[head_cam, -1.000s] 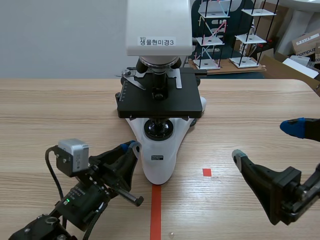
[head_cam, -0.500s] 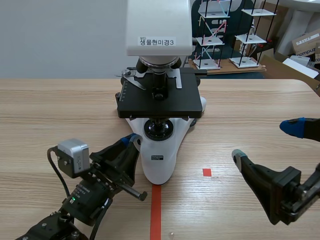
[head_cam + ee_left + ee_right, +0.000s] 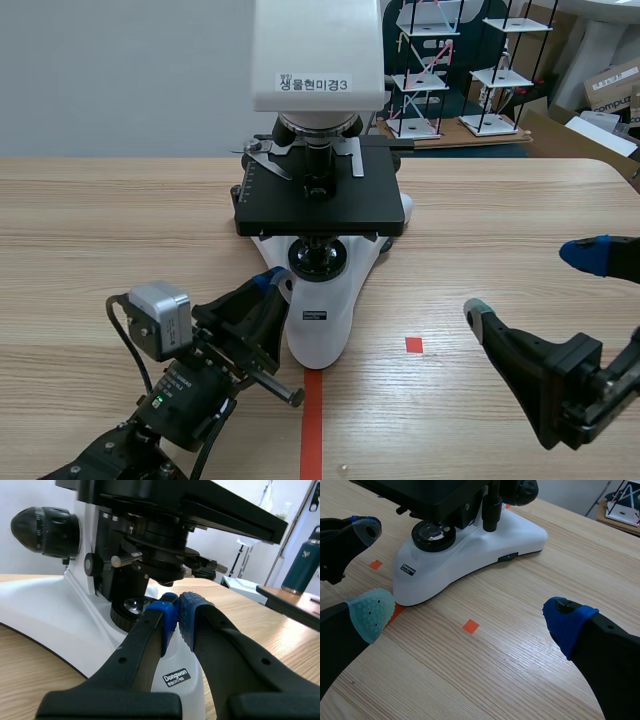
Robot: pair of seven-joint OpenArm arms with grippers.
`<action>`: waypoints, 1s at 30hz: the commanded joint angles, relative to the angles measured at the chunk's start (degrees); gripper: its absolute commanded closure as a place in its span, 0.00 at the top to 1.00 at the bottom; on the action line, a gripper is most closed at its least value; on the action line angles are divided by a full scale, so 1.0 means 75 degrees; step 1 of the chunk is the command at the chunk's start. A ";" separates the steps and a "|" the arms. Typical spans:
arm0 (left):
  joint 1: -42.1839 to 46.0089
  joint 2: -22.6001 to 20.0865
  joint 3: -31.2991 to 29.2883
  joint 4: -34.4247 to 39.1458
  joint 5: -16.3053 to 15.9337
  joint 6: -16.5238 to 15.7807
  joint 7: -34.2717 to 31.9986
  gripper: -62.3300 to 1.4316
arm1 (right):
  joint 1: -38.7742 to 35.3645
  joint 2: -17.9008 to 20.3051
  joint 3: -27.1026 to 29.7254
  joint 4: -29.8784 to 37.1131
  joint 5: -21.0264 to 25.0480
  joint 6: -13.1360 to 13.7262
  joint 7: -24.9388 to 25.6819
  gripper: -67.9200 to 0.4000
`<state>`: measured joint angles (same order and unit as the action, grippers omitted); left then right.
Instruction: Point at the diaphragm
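One left gripper (image 3: pixel 270 283), fingers pressed together, points beside the white base of one microscope (image 3: pixel 318 320), whose head is cut off above. The diaphragm (image 3: pixel 165 560) sits under the black stage (image 3: pixel 318 205), just ahead of the fingertips and mostly hidden in the scene view. One right gripper (image 3: pixel 530 283) stands spread, well apart. The wooden table (image 3: pixel 100 220) carries all; wire-frame shelves (image 3: pixel 460 70) stand behind.

Both arms matte black. The left gripper (image 3: pixel 268 282) has blue dotted pads (image 3: pixel 192 611), a silver camera box (image 3: pixel 160 305), a looped black cable (image 3: pixel 122 345) and a green light (image 3: pixel 157 402), probably a status LED. The right gripper (image 3: pixel 468 616) has one teal pad (image 3: pixel 371 611) and one blue pad (image 3: pixel 565 622).
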<state>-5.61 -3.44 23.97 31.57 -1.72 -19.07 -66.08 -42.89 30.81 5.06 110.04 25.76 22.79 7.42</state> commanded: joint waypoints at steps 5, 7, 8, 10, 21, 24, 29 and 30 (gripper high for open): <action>-0.0061 0.0204 -0.0012 0.0128 0.0166 0.0047 -0.0067 0.10 | 0.0003 0.0000 0.0015 0.0064 0.0058 -0.0035 0.0117 1.00; -0.0064 0.0204 -0.0012 0.0128 0.0187 0.0047 -0.0064 0.10 | 0.0003 0.0000 0.0015 0.0064 0.0058 -0.0035 0.0117 1.00; -0.0064 0.0204 -0.0012 0.0128 0.0184 0.0047 -0.0052 0.10 | 0.0003 0.0000 0.0015 0.0064 0.0058 -0.0035 0.0117 1.00; -0.0064 0.0204 -0.0012 0.0128 0.0184 0.0047 -0.0044 0.10 | 0.0003 0.0000 0.0015 0.0064 0.0058 -0.0035 0.0117 1.00; -0.0119 0.0201 -0.0012 0.0125 0.0178 0.0067 0.0207 0.09 | 0.0003 0.0000 0.0015 0.0064 0.0058 -0.0035 0.0117 1.00; -0.0122 0.0201 -0.0012 0.0125 0.0175 0.0067 0.0195 0.09 | 0.0003 0.0000 0.0015 0.0064 0.0058 -0.0035 0.0117 1.00; -0.0122 0.0201 -0.0012 0.0125 0.0175 0.0067 0.0181 0.10 | 0.0003 0.0000 0.0015 0.0064 0.0058 -0.0035 0.0117 1.00; -0.0122 0.0201 -0.0012 0.0125 0.0175 0.0070 0.0181 0.09 | 0.0003 0.0000 0.0015 0.0064 0.0058 -0.0035 0.0117 1.00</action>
<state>-5.76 -2.07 23.94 31.59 -0.03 -18.52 -63.68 -42.89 30.79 5.06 110.04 25.76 22.79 7.42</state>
